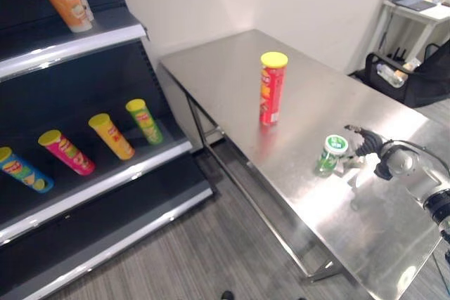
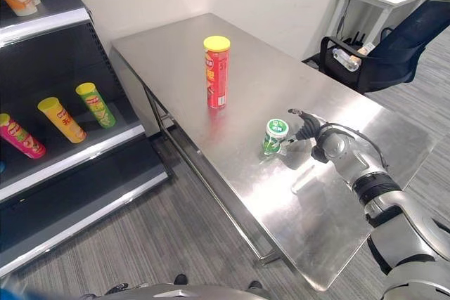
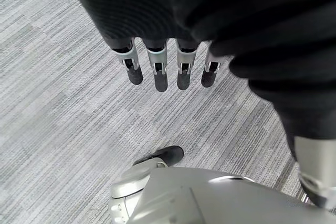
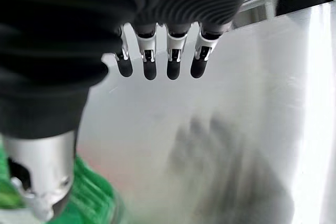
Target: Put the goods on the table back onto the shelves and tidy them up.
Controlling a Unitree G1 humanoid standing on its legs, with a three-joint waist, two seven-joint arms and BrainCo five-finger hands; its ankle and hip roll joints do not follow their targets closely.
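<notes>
Steel table [image 2: 211,54], shiny and mostly bare, stands in front of me with two goods left on it: a tall red can [image 2: 216,72] with a yellow lid at about 10 o'clock from table centre, upright, and a small green cup [image 2: 274,136] with a white-and-green lid nearer me at about 5 o'clock from the can, well apart from it. Dark shelves [image 1: 105,180] stand off at 9 o'clock, with several cans lying tilted on the middle shelf and an orange cup on the top one. I judge I am at the start of a pick: my right hand [image 2: 309,130] sits just beside the cup, at its 3 o'clock, fingers [image 4: 148,61] straight and relaxed above the steel, thumb close against the cup's green side; whether it touches I cannot tell. Nothing is held yet. Next I would need to curl fingers and thumb around the cup without tipping it, lift, then turn toward the shelves. My left hand [image 3: 168,35] hangs over the grey floor, fingers straight, holding nothing.
</notes>
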